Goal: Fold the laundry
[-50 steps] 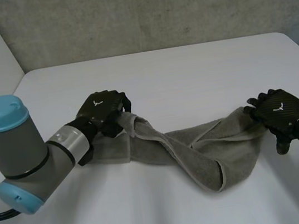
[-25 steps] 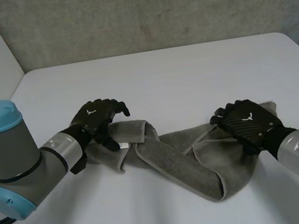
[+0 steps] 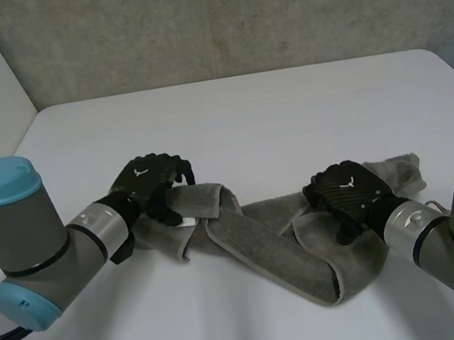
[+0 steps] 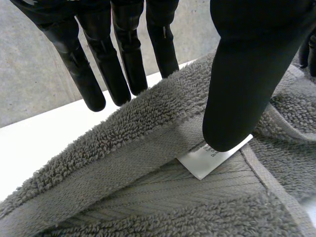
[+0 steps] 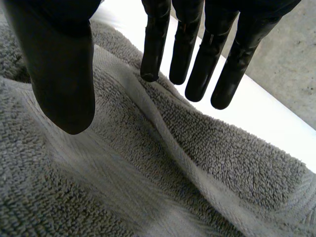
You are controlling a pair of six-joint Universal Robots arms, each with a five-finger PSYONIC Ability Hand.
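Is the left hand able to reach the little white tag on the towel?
Probably yes: the thumb of the left hand sits right at the tag, and nothing else covers it.

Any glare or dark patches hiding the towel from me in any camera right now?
Head view: even light, no glare on the table; the towel's folds show plainly. Left wrist view: the left hand is near-black against the lit towel, its thumb covering part of the white tag. Right wrist view: the table past the right hand's fingertips is very bright; towel evenly lit.
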